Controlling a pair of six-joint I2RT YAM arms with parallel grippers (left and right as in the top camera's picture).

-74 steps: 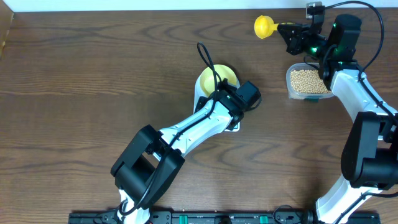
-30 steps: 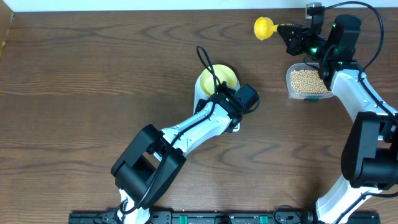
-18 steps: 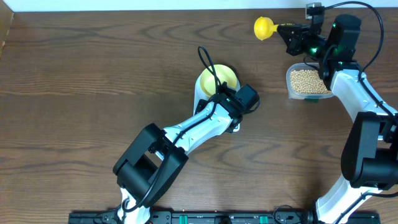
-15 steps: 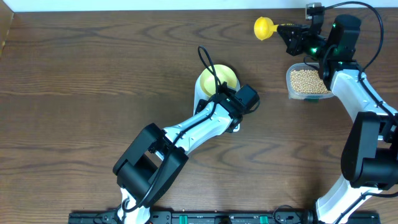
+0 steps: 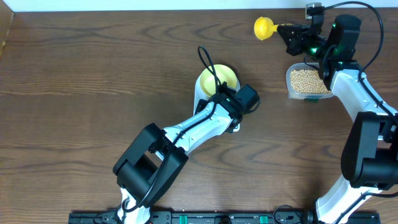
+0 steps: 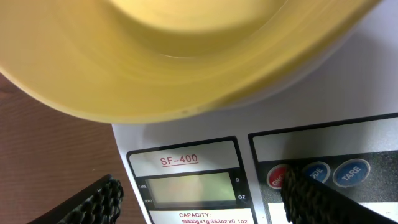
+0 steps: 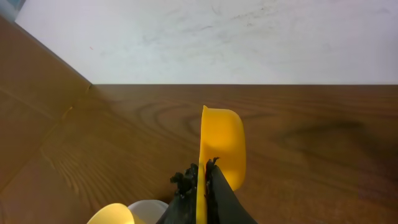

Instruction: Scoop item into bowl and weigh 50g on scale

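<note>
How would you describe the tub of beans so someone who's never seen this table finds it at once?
Look at the brown wooden table, toward its far right corner. There, just right of the bright yellow plastic scoop and nearer the robot, sits a clear rounded-rectangular plastic tub. It alone is see-through and filled with small tan beans, unlike the pale yellow round bowl mid-table.
</note>
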